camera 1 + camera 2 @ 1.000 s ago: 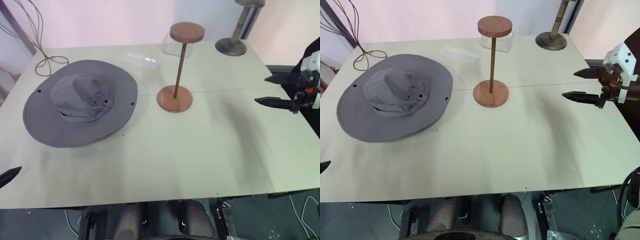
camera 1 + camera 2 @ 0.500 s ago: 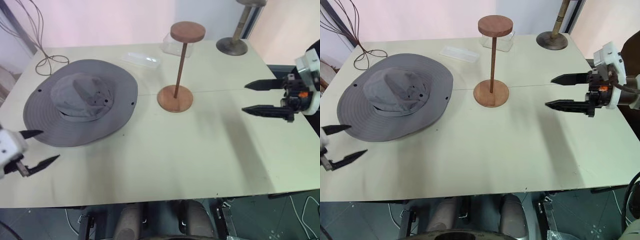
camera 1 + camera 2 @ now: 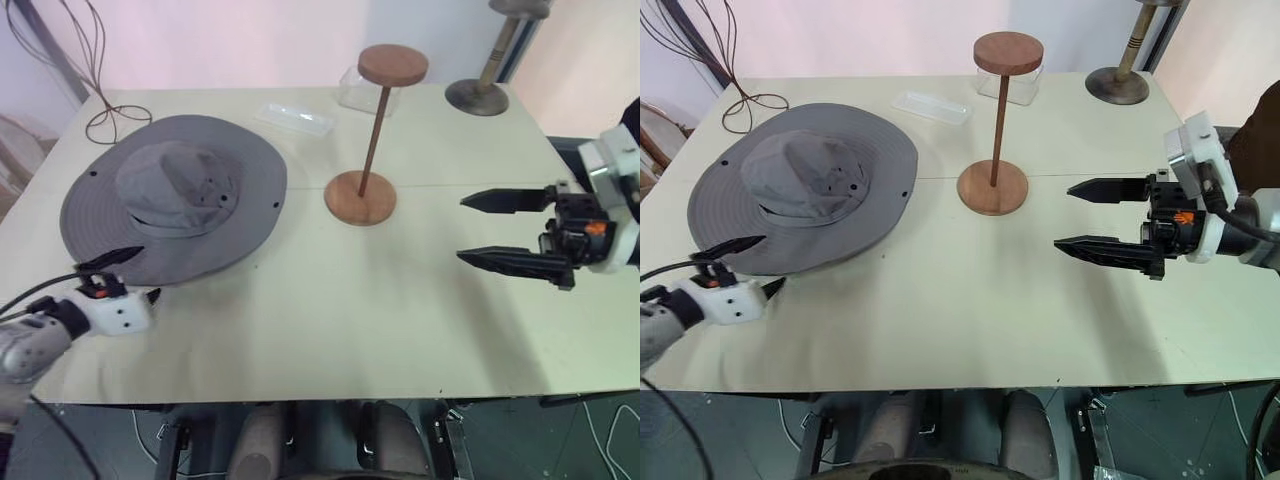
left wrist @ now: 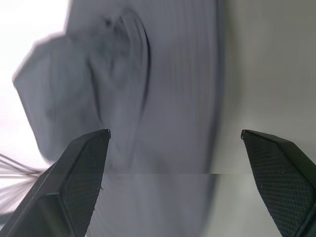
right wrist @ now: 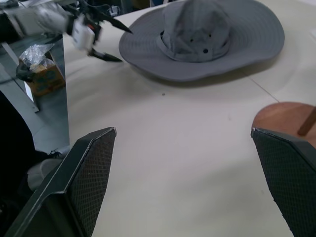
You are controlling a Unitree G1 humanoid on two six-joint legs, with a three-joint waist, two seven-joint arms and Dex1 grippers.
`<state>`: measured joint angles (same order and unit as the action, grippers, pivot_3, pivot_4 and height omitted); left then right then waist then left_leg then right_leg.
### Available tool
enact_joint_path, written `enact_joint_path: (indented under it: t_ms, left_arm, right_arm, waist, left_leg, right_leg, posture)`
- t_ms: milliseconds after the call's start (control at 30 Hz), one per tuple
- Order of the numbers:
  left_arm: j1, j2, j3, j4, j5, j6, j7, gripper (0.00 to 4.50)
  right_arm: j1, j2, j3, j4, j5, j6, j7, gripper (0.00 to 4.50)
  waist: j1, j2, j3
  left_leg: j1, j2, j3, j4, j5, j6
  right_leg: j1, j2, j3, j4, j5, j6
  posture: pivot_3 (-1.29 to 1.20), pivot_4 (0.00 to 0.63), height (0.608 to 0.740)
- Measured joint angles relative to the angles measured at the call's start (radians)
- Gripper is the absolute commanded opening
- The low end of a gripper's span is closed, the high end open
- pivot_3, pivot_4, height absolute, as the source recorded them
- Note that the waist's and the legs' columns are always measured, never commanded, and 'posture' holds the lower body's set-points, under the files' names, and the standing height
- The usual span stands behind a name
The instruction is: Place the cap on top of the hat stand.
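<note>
The cap [image 3: 175, 198] lies flat, crown up, on the left half of the desk [image 3: 330, 310], well apart from the hat stand [image 3: 372, 140]. The hat stand is upright near the desk centre, its top disc bare. In the left wrist view the cap is blurred and its far edge washes out against the bright background. In the right wrist view the hat stand is cut off; part of its round base is visible.

A clear plastic tray [image 3: 294, 119] lies behind the cap. A clear container [image 3: 362, 94] stands behind the hat stand, partly hidden by its rod. A metal stand with a dark round base [image 3: 483, 92] occupies the far right corner, its top cut off. Thin cables [image 3: 100, 110] loop at the far left corner. No legible writing is visible.

The left end effector [image 3: 128, 275] is wide open and empty, just beside the cap's near brim. The right end effector [image 3: 480, 228] is wide open and empty, over the desk's right side.
</note>
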<state>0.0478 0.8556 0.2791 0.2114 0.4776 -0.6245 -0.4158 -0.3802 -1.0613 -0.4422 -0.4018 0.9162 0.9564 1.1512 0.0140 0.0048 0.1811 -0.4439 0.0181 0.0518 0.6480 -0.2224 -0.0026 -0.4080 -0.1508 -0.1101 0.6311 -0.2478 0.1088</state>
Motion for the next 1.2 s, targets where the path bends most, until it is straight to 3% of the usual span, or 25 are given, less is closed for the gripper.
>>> enact_joint_path:
  t_ms: [233, 267, 333, 533, 567, 667, 833, 1067, 1200]
  left_arm:
    - [-0.209, -0.059, -0.177, 0.214, 0.147, -0.022, 0.274, 4.46]
    - [-0.231, -0.065, -0.194, 0.236, 0.146, -0.021, 0.289, 4.23]
    - [-0.268, -0.069, -0.228, 0.277, 0.140, -0.023, 0.298, 3.63]
    - [-0.322, -0.049, -0.268, 0.341, 0.103, -0.043, 0.296, 0.38]
    - [-0.334, -0.047, -0.268, 0.346, 0.089, -0.042, 0.292, 0.05]
    - [-0.357, -0.051, -0.269, 0.362, 0.040, -0.019, 0.256, 0.05]
    - [-0.482, -0.096, -0.263, 0.327, -0.155, 0.149, 0.068, 0.05]
    - [-0.876, -0.180, -0.254, 0.216, -0.369, 0.472, -0.112, 0.05]
    - [-1.134, -0.264, -0.254, 0.277, -0.431, 0.649, -0.128, 0.05]
  right_arm:
    - [-0.002, -0.006, -0.014, -0.028, 0.056, 0.020, -0.075, 4.50]
    - [-0.002, -0.012, -0.015, -0.028, 0.058, 0.019, -0.081, 4.50]
    - [0.000, -0.019, -0.017, -0.029, 0.062, 0.019, -0.088, 4.50]
    - [0.030, -0.024, -0.054, -0.038, 0.071, 0.015, -0.105, 4.50]
    - [0.040, -0.025, -0.059, -0.041, 0.071, 0.010, -0.106, 4.50]
    - [0.060, -0.025, -0.076, -0.049, 0.070, -0.003, -0.115, 4.50]
    - [0.062, -0.036, -0.094, -0.025, 0.041, -0.038, -0.139, 4.50]
    - [0.055, -0.087, -0.139, 0.079, -0.049, -0.119, -0.151, 4.50]
    - [0.051, -0.099, -0.170, 0.140, -0.091, -0.159, -0.157, 4.50]
  waist:
    - [0.017, 0.004, -0.003]
    - [0.024, 0.005, -0.003]
    - [0.031, 0.005, -0.004]
    - [0.028, 0.004, -0.003]
    - [0.028, 0.005, -0.004]
    - [0.025, 0.003, -0.002]
    - [0.029, -0.003, 0.001]
    - [0.024, -0.010, 0.004]
    - [0.021, -0.014, 0.007]
  left_leg:
    - [0.002, -0.001, 0.000, 0.001, 0.000, 0.000]
    - [0.002, -0.001, 0.000, 0.002, 0.000, 0.000]
    - [0.002, -0.001, 0.000, 0.002, 0.000, 0.000]
    - [0.001, -0.001, 0.000, 0.002, 0.000, 0.000]
    - [0.001, -0.001, 0.000, 0.002, 0.000, 0.000]
    - [0.001, -0.001, 0.000, 0.003, 0.000, 0.000]
    - [-0.001, -0.001, 0.000, 0.005, 0.000, 0.000]
    - [-0.003, -0.004, 0.001, 0.006, 0.000, 0.002]
    - [-0.001, -0.004, 0.002, 0.006, 0.001, 0.002]
  right_leg:
    - [0.002, -0.001, -0.001, 0.001, 0.002, 0.001]
    - [0.002, -0.001, -0.001, 0.001, 0.002, 0.001]
    - [0.000, -0.001, -0.001, 0.001, 0.002, 0.001]
    - [0.002, 0.000, -0.001, 0.001, 0.002, 0.001]
    - [0.003, 0.000, -0.001, 0.001, 0.002, 0.001]
    - [0.002, 0.000, -0.001, 0.001, 0.002, 0.001]
    - [0.002, 0.000, -0.002, 0.001, 0.002, 0.001]
    - [0.004, 0.001, -0.002, 0.000, 0.003, 0.004]
    - [0.004, 0.002, -0.002, 0.001, 0.003, 0.005]
  posture:
    - [0.00, 0.150, 0.740]
    - [0.00, 0.150, 0.740]
    - [0.00, 0.150, 0.740]
    - [0.00, 0.150, 0.740]
    - [0.00, 0.150, 0.740]
    - [0.00, 0.150, 0.740]
    - [0.00, 0.150, 0.740]
    - [0.00, 0.150, 0.740]
    - [0.00, 0.150, 0.740]
